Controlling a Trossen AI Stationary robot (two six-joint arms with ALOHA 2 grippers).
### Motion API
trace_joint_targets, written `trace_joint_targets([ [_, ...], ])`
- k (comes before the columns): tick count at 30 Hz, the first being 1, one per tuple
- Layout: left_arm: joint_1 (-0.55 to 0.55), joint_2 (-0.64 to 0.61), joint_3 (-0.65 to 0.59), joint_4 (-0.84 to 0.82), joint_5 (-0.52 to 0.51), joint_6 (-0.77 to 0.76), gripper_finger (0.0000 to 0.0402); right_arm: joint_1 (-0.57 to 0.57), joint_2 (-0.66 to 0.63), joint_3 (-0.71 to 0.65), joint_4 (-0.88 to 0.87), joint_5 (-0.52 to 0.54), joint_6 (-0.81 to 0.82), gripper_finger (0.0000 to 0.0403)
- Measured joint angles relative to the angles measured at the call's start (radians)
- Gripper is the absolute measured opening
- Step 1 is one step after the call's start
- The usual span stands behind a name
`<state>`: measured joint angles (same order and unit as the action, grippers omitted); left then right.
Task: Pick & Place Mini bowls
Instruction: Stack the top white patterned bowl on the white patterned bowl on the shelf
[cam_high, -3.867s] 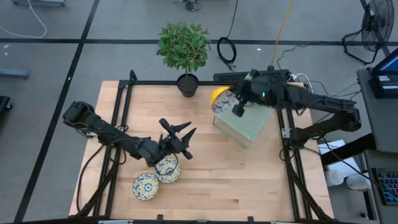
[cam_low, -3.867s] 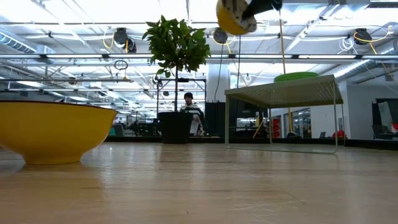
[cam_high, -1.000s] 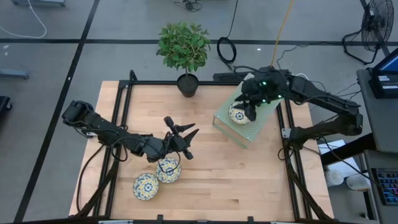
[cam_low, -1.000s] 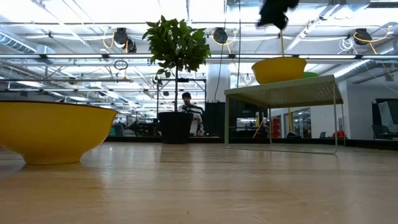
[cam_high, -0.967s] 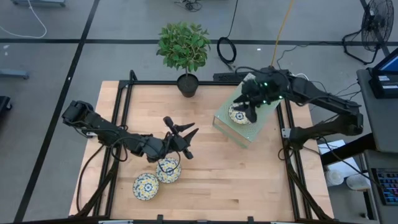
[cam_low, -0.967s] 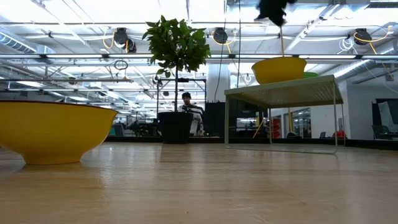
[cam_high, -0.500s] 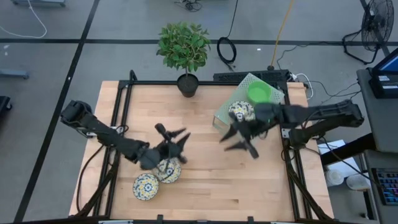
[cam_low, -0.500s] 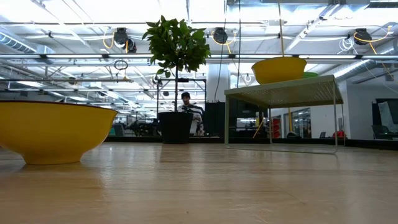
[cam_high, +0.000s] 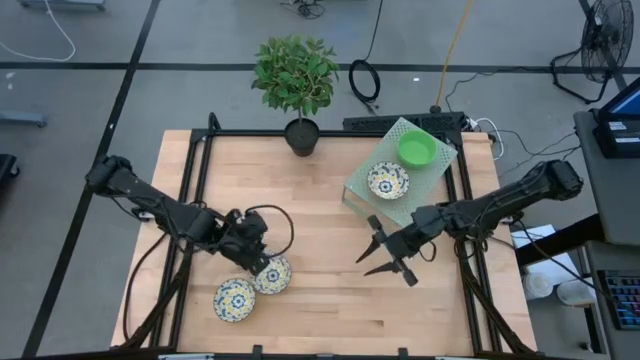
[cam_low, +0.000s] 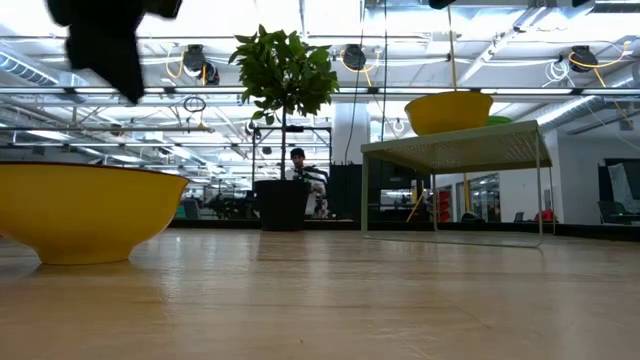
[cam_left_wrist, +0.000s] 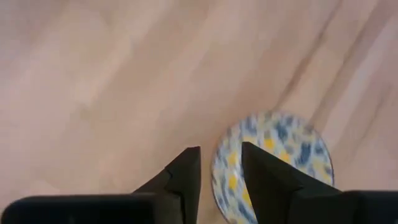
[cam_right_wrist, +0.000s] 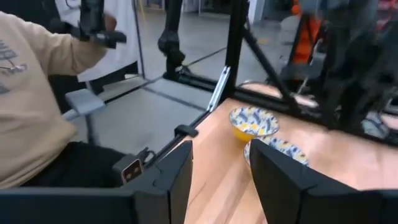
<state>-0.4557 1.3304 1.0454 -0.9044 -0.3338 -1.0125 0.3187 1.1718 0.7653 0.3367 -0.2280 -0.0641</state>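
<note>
Two floral mini bowls sit side by side on the wooden table near its front left. A third floral bowl and a green bowl rest on the pale mesh stand at the back right. My left gripper points steeply down, open, just above the nearer floral bowl, whose rim lies under the gap between the fingers. My right gripper hovers open and level over the table's middle, in front of the stand, looking toward the two bowls.
A black pot with a leafy plant stands at the table's far edge. Black frame rails run along both sides. A person in a beige top sits beyond the table's near edge. Bare wood lies between the grippers.
My right gripper has left the stand and swung down toward the table's middle and near edge, turning level; the floral bowl stays on the stand. My left gripper has tipped from nearly level to pointing down, rolled, and shifted toward the near left, over the floral bowl.
</note>
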Motion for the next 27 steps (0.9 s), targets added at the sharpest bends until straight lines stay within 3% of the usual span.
trace_joint_targets([
  [6, -0.020, 0.003, -0.116, 0.035, 0.168, -0.153, 0.0160, 0.032, 0.000, -0.033, 0.058, 0.021, -0.001, 0.0146],
  [13, -0.051, 0.005, -0.232, 0.175, 0.205, -0.189, 0.0220, 0.058, 0.000, -0.033, 0.061, 0.022, -0.001, 0.0146],
  [27, -0.062, 0.005, -0.330, 0.320, 0.248, -0.217, 0.0227, 0.056, 0.000, -0.033, 0.054, 0.023, -0.001, 0.0146],
])
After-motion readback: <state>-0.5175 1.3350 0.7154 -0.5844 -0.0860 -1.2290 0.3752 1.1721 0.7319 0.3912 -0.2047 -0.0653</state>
